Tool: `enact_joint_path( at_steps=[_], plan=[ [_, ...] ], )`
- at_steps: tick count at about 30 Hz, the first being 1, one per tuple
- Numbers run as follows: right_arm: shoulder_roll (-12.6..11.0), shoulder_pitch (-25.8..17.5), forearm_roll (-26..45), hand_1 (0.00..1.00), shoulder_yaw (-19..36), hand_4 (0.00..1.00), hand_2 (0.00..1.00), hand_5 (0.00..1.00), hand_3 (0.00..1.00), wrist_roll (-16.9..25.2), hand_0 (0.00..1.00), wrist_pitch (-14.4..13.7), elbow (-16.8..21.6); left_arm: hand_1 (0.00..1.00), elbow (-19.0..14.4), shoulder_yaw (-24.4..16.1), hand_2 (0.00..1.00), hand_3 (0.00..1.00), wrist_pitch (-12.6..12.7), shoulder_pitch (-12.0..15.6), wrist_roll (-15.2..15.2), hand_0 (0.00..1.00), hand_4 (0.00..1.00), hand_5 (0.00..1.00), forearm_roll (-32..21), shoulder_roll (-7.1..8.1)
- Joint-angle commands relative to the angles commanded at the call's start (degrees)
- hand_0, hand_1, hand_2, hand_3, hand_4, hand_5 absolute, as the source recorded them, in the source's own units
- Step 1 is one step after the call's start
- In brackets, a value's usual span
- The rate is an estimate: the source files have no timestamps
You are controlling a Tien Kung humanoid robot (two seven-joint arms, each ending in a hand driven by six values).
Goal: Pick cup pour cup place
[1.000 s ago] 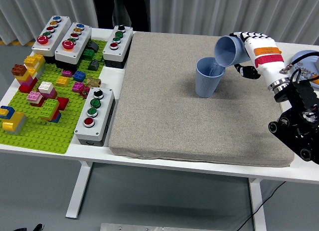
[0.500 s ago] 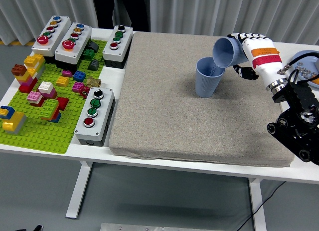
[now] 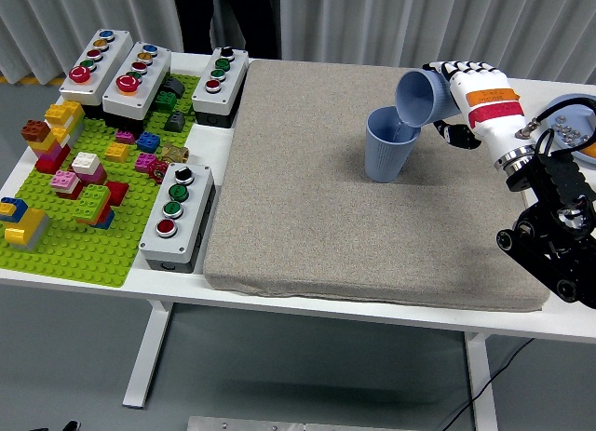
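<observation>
Head view, near to far: the upright blue ribbed paper cup [image 3: 386, 145] stands unheld on the grey felt mat [image 3: 307, 198], and the robot's white-and-black right hand [image 3: 470, 101] grips a second, tilted blue cup [image 3: 421, 97], mouth over its rim. Judged risk: the two rims appear close, so a nudge could tip the receiver, or a misaligned pour could wet the mat.
</observation>
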Motion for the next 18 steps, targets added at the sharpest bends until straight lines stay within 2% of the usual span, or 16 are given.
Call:
enact_joint_path(
  at_steps=[18],
  plan=[
    [-0.49, 0.72, -1.33, 0.670, -0.94, 0.663, 0.583, 0.020, 0.644, -1.48, 0.782, -0.59, 0.38, 0.807, 0.00, 0.12, 0.843, 0.771, -0.02, -0.14, -0.04, 0.765, 0.510, 0.927, -0.14, 0.02]
  ],
)
